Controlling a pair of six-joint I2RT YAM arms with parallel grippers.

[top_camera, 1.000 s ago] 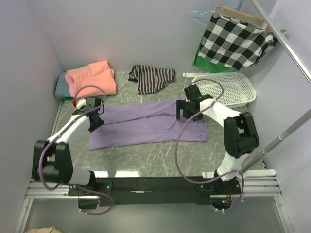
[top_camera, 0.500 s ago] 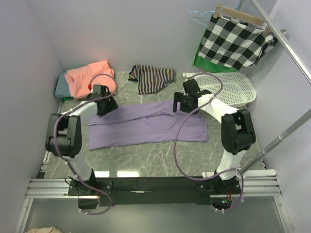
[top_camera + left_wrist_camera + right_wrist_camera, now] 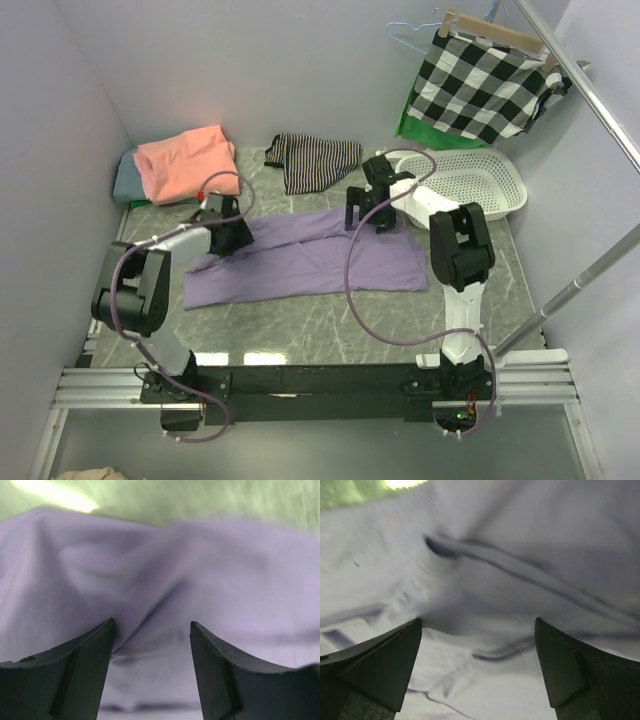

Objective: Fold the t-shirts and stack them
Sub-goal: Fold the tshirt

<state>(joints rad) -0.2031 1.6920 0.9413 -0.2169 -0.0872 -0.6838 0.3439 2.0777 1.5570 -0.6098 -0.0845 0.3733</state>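
The lavender-purple t-shirt (image 3: 310,256) lies folded into a long strip across the middle of the table. My left gripper (image 3: 232,236) is open, low over the strip's far left edge; the left wrist view shows purple cloth (image 3: 165,585) between its spread fingers. My right gripper (image 3: 366,216) is open over the strip's far right edge; the right wrist view shows wrinkled cloth (image 3: 485,605) between its wide-apart fingers. The salmon-pink t-shirt (image 3: 187,163) lies folded on the grey-teal t-shirt (image 3: 125,179) at the back left.
A black-and-white striped garment (image 3: 313,160) lies at the back centre. A white laundry basket (image 3: 470,183) stands at the back right. A checked cloth on a wooden hanger (image 3: 487,80) hangs above it from a rail. Walls close the left and back.
Both grippers moved inward along the shirt's far edge: the left one from the far left corner to the right, the right one to the left and farther back. The shirt has barely shifted.
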